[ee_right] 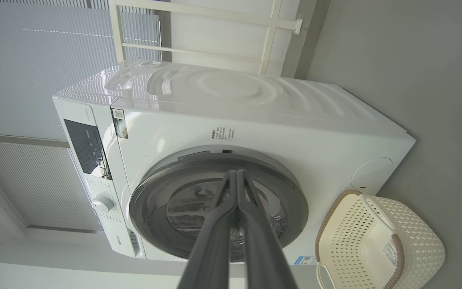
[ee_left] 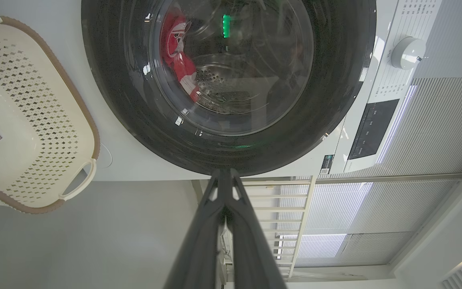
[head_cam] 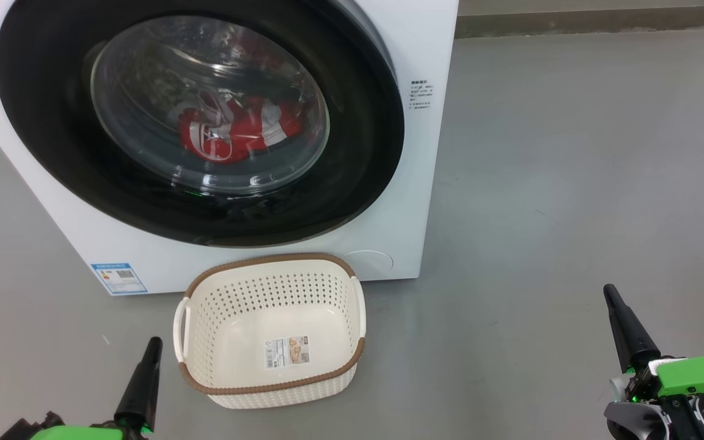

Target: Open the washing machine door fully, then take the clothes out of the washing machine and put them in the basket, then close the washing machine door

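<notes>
Nearest you, your left hand (head_cam: 153, 347) sits at the lower left of the head view. Its two dark fingers are pressed together and grip nothing, and the left wrist view shows that closed pair pointing at the door's edge. Your right hand (head_cam: 611, 296) is at the lower right, also closed and empty, well apart from everything else. Both hang above the grey floor (head_cam: 572, 183).

A little farther, nearer your left hand, the basket (head_cam: 269, 259) stands on the floor with a paper label (head_cam: 286, 352) on its bottom. Its far rim is just beside the front of the washing machine (head_cam: 431, 73); you cannot tell whether they touch. A blue sticker (head_cam: 118, 278) sits on the machine's lower front, left of the basket.

Above that, the washing machine door (head_cam: 46, 134) is slightly ajar. Through its glass bowl you see the clothes (head_cam: 236, 131), red with white stripes, lying in the drum. Beyond the machine, the right wrist view shows pale blinds (ee_right: 22, 60).
</notes>
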